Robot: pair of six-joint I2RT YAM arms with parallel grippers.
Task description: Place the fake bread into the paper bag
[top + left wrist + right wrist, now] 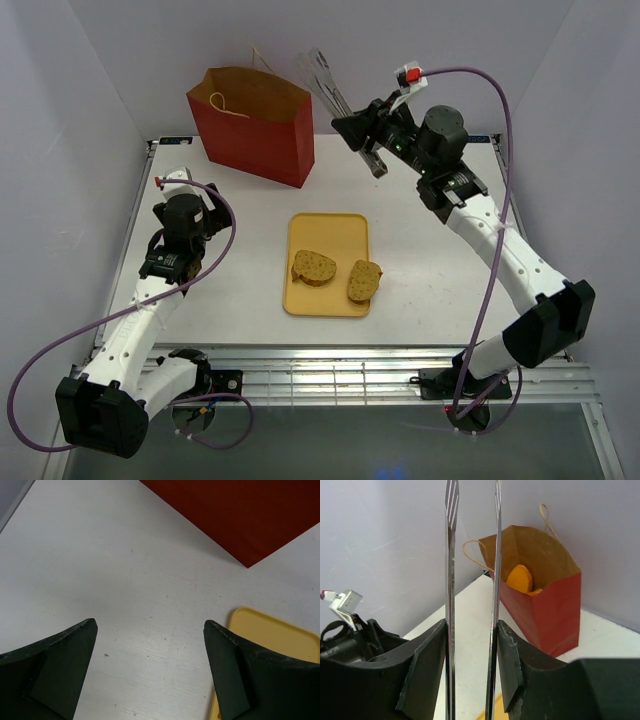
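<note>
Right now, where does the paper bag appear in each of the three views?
Top external: the paper bag stands upper left of centre.
Left wrist: only its red lower corner shows, top right.
Right wrist: right of the tongs, with its open mouth showing.
Shared landmark: the yellow tray, just nearer than the bag in the top and left wrist views.

The paper bag point(550, 610) hides most of an orange roll point(519, 577).
</note>
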